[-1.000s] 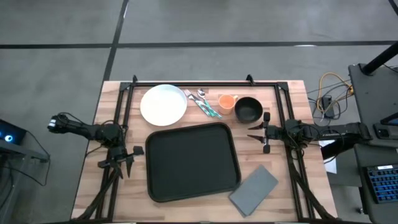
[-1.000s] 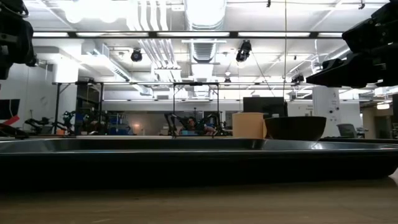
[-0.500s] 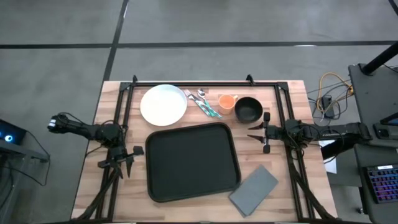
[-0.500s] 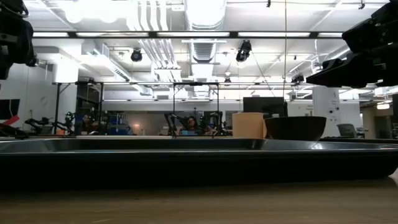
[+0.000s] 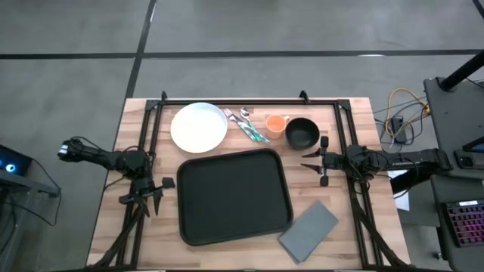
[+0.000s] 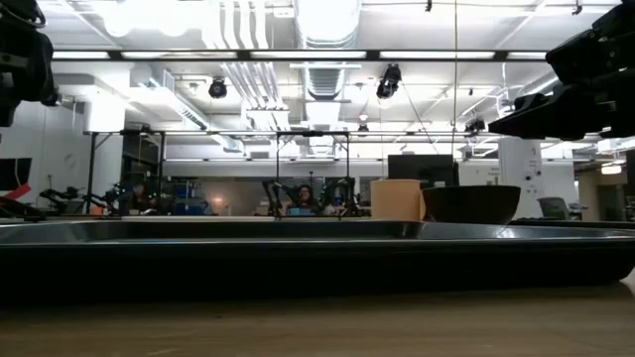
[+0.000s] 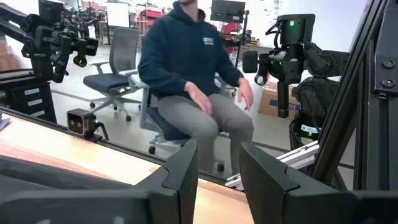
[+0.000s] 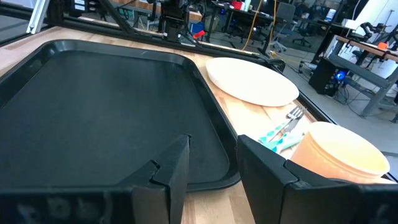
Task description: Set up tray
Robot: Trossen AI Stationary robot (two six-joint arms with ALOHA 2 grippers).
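A: Since we list by size, we enter the wooden table (image 5: 344,113) first, then the tray (image 5: 233,195), black and bare, lying flat at its centre.

B: We enter next the left arm, held high off the tray's left edge. Its left gripper (image 5: 151,194) hovers to the left of the rim, fingers (image 7: 180,171) parted with a gap between them and holding nothing. Past them we see a seated person (image 7: 189,81) in the room.

A: We log the right arm opposite, reaching in level from the table's right side. The right gripper (image 5: 314,165) hovers near the tray's far right corner, jaws partly apart and empty, fingers (image 8: 171,165) pointing across the tray.

B: Smaller items: one white plate (image 5: 199,127) beyond the tray's far left corner, one grey napkin (image 5: 308,230) at its near right corner.

A: One black bowl (image 5: 302,133), one orange cup (image 5: 276,125) just beside it, and cutlery (image 5: 246,124) between cup and plate. All off the tray.
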